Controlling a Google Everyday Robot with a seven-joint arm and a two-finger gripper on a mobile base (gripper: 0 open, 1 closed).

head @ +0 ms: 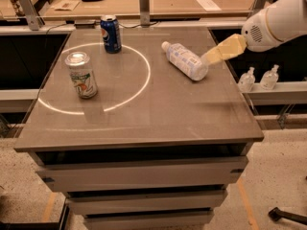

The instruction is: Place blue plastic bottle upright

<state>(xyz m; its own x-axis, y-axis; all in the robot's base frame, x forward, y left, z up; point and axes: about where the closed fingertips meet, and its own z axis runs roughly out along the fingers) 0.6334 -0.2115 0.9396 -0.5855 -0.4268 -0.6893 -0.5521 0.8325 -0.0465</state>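
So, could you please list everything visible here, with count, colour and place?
clear plastic bottle with white cap and pale blue label: one, lying on its side, back right of table
grey table top: one, centre
dark blue soda can: one, upright, back left
green-and-white can: one, upright, left side
small clear pump bottles: two, ledge right of table
white robot arm: one, upper right
gripper: one, yellowish, beside the bottle's base

arm: white; rounded; round grille | gripper: pale yellow; upper right
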